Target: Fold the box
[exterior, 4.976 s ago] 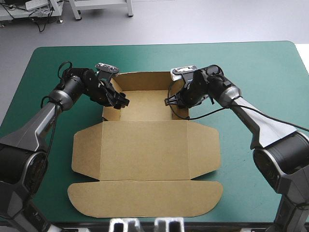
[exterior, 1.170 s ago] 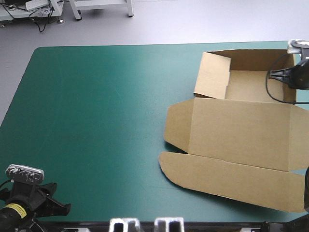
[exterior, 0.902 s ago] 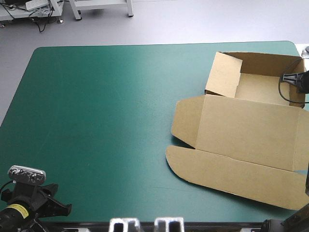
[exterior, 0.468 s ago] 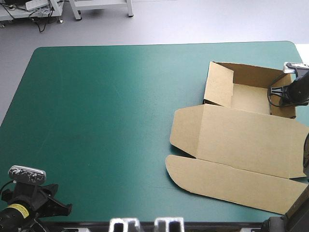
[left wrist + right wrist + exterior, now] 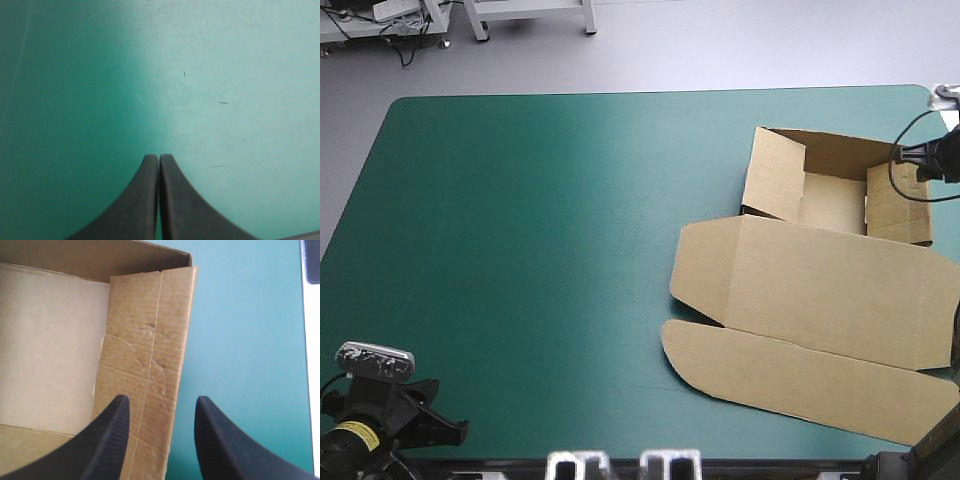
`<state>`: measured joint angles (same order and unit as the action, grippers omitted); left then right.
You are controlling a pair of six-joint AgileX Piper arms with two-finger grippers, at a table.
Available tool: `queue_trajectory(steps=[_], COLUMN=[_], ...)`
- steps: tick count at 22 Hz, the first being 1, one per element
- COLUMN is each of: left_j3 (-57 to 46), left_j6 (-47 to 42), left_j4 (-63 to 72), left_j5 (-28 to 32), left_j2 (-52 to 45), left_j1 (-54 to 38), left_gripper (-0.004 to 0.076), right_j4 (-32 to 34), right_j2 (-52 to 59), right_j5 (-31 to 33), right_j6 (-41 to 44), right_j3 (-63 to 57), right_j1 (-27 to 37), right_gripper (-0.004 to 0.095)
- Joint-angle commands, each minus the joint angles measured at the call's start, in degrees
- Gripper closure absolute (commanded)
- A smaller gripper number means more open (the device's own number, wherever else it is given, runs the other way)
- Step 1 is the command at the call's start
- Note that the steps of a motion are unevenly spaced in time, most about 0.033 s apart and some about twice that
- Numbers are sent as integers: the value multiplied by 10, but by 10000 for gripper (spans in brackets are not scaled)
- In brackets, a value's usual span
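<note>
Both jaws of my right gripper stand spread; box sits right of frame, outer edge of its side wall between them, running straight ahead. I read left gripper pressed shut, far lower left.

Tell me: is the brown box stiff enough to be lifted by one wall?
Probably not fully: the box is thin creased board, so its flat lid would likely sag at the folds. The side wall looks dented, so it may bend.
</note>
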<state>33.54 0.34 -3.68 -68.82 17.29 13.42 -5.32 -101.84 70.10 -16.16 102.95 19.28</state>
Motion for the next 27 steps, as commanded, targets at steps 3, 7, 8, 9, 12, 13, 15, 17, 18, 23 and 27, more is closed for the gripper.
queue_trajectory(steps=[3, 7, 8, 9, 12, 13, 15, 17, 18, 23, 27], left_j3=[14, 13, 6, 1, -20, -27, -39, -39, -39, -39, -39], left_j6=[2, 13, 21, 22, 23, 23, 44, 51, 51, 52, 52], left_j4=[5, 8, 9, 12, 33, 41, 65, 71, 71, 71, 71], left_j5=[35, 72, 96, 107, 122, 122, 121, 121, 121, 121, 120], left_j2=[6, 6, 6, 6, 6, 6, 5, -4, -11, -61, -63], left_j1=[0, 0, 0, 0, 0, 0, 0, 0, 0, 0, 0], left_gripper=[733, 733, 733, 733, 733, 733, 733, 733, 733, 733, 733], right_j4=[-21, -105, -152, -165, -173, -170, -170, -170, -171, -171, -167], right_j2=[94, 154, 193, 209, 318, 338, 436, 496, 529, 680, 753], right_j5=[14, 14, 14, 14, 13, 13, -12, -44, -56, -118, -136], right_j6=[23, 28, 22, 16, -14, -22, -46, -57, -66, -66, -62], right_j3=[20, 2, -24, -42, -171, -196, -324, -395, -433, -627, -696], right_j1=[1, 1, 1, 1, 1, 1, 1, 1, 1, 1, 1], right_gripper=[633, 906, 917, 917, 917, 917, 921, 921, 921, 921, 921])
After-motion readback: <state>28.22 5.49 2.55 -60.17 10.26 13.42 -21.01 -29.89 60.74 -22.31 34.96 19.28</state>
